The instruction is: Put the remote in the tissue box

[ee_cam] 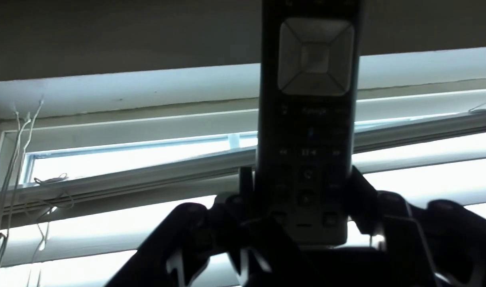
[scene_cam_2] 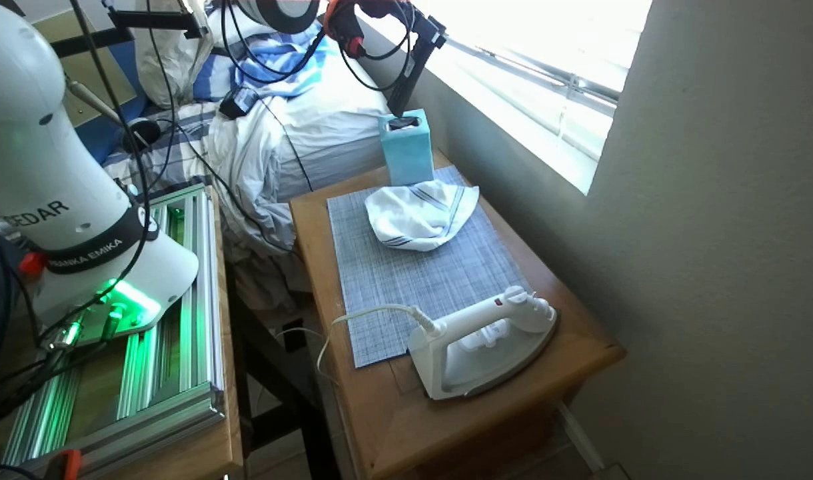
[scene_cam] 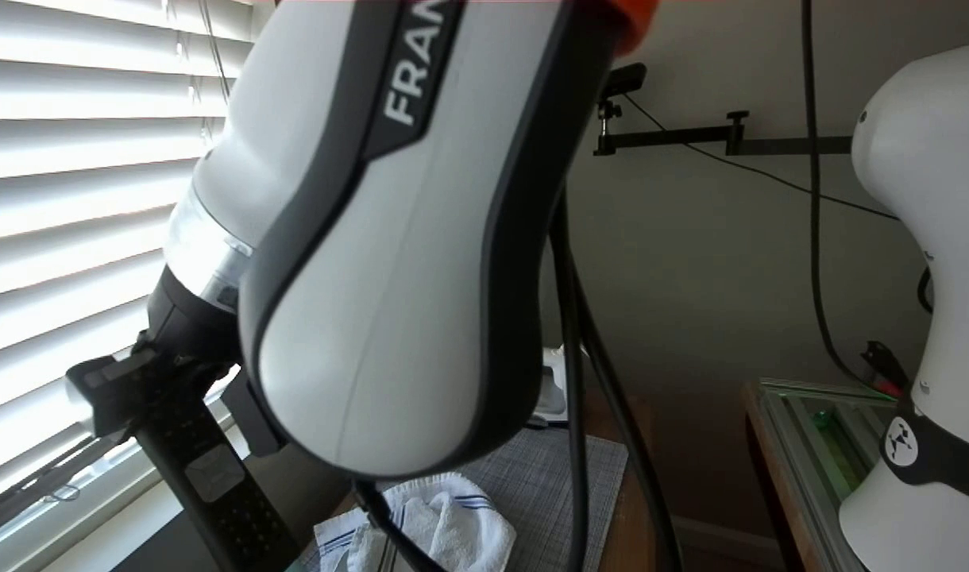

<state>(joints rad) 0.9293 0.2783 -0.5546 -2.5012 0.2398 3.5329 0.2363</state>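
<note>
Daylight glares through slatted blinds (scene_cam: pixel 95 199) beside a grey wall (scene_cam_2: pixel 713 267). The gripper (ee_cam: pixel 300 191) pinches the remote (ee_cam: pixel 308 131) by one end, a finger against each long side. In the wrist view the remote's long axis stands nearly upright, its free end cut off by the frame at 12 o'clock, buttons facing the camera. In an exterior view it slants down, free end towards 7 o'clock, its tip at the top of the blue tissue box (scene_cam_2: pixel 406 157); contact cannot be told. The box stands at the far end of the wooden surface (scene_cam_2: pixel 393 427). Close by at 6 o'clock, a crumpled white cloth (scene_cam_2: pixel 420 217) lies on a grey mat (scene_cam_2: pixel 380 287); farther on, at 5 o'clock, sits a white iron (scene_cam_2: pixel 480 347). A bed (scene_cam_2: pixel 346 117) is at 10 o'clock from the box. In an exterior view the arm (scene_cam: pixel 389 357) and hanging cables (scene_cam: pixel 577 445) block much of the surface.
</note>
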